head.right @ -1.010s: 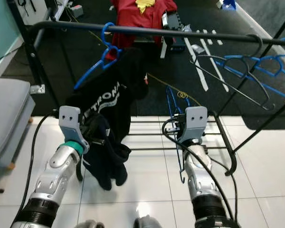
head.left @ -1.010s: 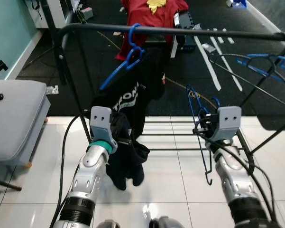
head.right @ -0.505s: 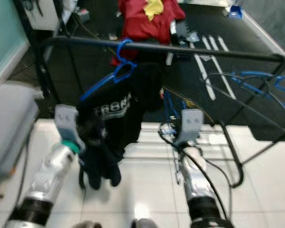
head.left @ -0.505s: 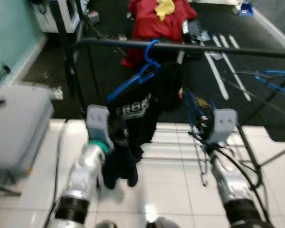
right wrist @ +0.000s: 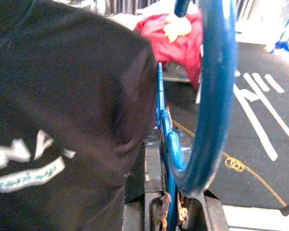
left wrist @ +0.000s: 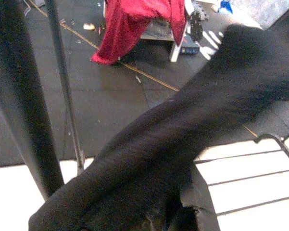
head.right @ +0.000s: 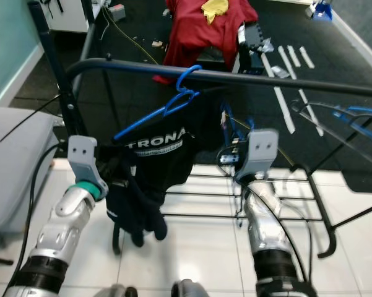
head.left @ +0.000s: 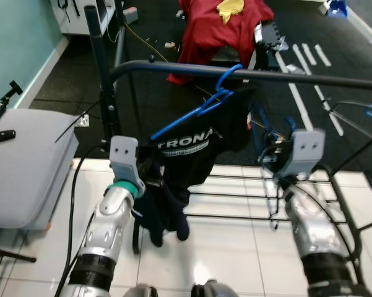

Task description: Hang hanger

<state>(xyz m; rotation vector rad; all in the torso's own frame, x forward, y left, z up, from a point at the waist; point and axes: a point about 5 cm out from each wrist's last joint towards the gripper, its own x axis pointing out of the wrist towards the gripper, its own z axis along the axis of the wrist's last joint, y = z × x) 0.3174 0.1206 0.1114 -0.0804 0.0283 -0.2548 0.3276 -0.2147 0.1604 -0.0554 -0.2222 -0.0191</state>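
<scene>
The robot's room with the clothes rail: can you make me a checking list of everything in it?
Surface: white tiled floor, dark carpet beyond.
Job's things: blue hanger hooked on the black rail, black shirt draped on it.
Clutter: red cloth on the carpet; more hangers further along the rail.
Grippers: left gripper in the shirt; right gripper holds a second blue hanger.
Cables: yellow cord on the carpet.
Surroundings: grey cushion, teal wall.
</scene>
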